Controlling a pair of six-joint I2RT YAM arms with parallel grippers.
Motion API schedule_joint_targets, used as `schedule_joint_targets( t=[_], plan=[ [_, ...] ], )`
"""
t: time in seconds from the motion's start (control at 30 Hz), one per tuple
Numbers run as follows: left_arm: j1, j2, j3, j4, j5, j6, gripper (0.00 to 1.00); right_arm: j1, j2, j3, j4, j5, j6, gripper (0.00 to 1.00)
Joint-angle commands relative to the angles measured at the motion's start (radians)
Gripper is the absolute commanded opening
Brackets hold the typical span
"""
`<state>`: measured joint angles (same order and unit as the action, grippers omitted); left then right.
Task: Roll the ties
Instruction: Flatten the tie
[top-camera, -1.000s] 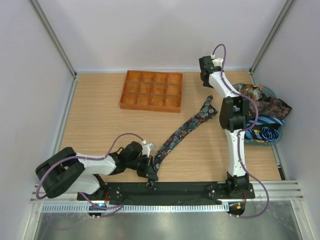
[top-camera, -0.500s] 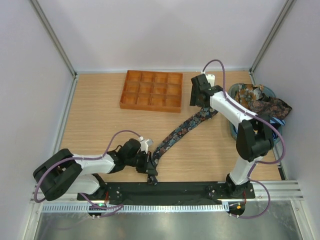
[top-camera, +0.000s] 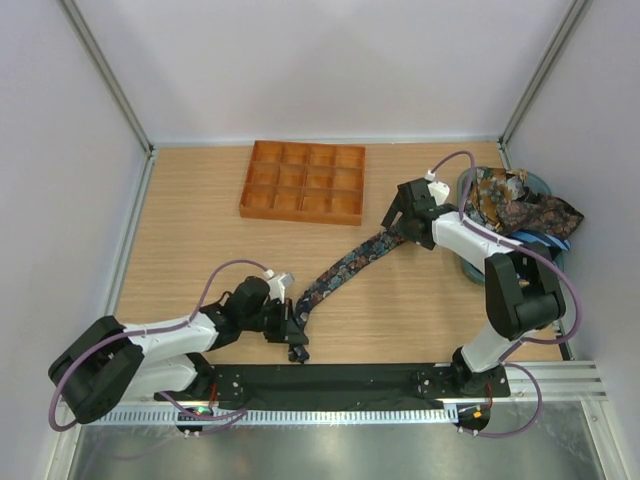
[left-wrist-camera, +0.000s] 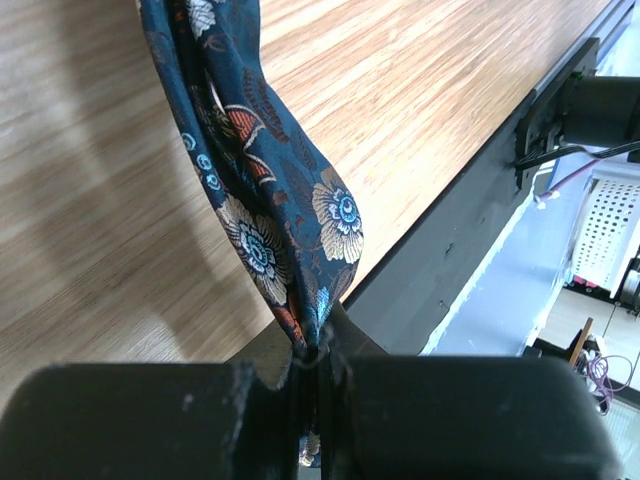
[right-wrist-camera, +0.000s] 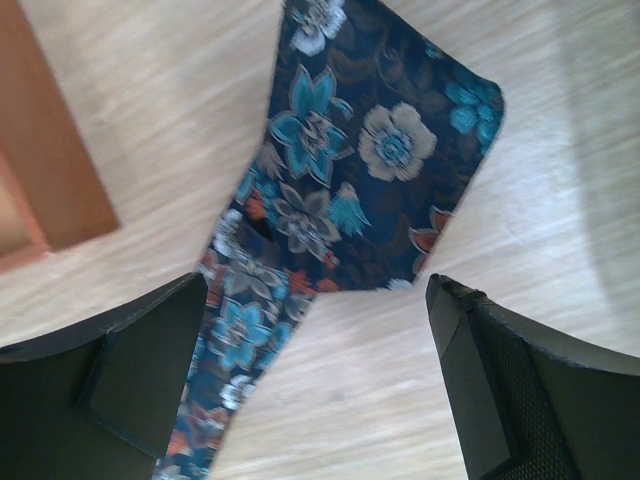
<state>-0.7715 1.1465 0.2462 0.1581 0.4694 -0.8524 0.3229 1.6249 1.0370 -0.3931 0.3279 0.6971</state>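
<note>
One floral tie lies slantwise on the wooden table, its narrow end near the front and its wide end toward the back right. My left gripper is shut on the narrow end. In the left wrist view the fabric rises out of the closed left gripper. My right gripper hovers open over the wide end. In the right wrist view the wide end lies beyond the right gripper, whose spread fingers hold nothing. More ties are heaped at the right edge.
An orange gridded tray sits at the back centre; its corner shows left of the right gripper. The heap of ties rests in a blue bowl. A black base rail runs along the front edge, close to the left gripper.
My right arm swung from the back right corner down and left to the tie's wide end, its jaws opening wide. The left gripper drew the narrow end slightly left.
</note>
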Motion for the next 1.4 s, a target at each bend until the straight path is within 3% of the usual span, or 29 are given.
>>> schedule_joint_targets(
  t=[0.0,0.17,0.4,0.67,0.73,0.77,0.97,1.1,1.33,1.37],
  plan=[
    [0.005,-0.024,-0.015,-0.012,0.023,0.001,0.00,-0.016,0.003,0.000,0.126,-0.035,0.116,1.00],
    [0.005,-0.044,-0.012,-0.037,0.029,0.007,0.00,-0.042,0.030,-0.006,0.224,-0.024,0.150,0.99],
    [0.012,-0.088,-0.018,-0.066,0.041,0.007,0.00,-0.151,0.134,0.122,0.293,-0.084,0.133,0.95],
    [0.021,-0.080,-0.015,-0.084,0.025,0.016,0.02,-0.183,0.288,0.481,0.152,-0.012,-0.013,0.94],
    [0.023,-0.074,-0.009,-0.088,0.020,0.018,0.11,-0.182,0.282,0.502,0.132,-0.036,-0.037,0.94],
    [0.021,-0.073,-0.004,-0.098,0.017,0.019,0.27,-0.179,0.273,0.495,0.137,-0.046,-0.051,0.94],
    [0.021,-0.114,0.039,-0.155,0.009,0.019,0.64,-0.153,0.173,0.393,0.105,-0.115,-0.148,0.87],
    [0.023,-0.192,0.096,-0.278,-0.014,0.021,0.72,-0.117,0.089,0.285,0.076,-0.128,-0.192,0.84],
    [0.021,-0.384,0.235,-0.634,-0.314,-0.016,0.87,-0.019,-0.039,0.126,0.039,-0.119,-0.206,0.83],
    [0.023,-0.410,0.249,-0.672,-0.418,-0.016,0.89,-0.004,-0.046,0.117,0.042,-0.127,-0.205,0.83]
  ],
)
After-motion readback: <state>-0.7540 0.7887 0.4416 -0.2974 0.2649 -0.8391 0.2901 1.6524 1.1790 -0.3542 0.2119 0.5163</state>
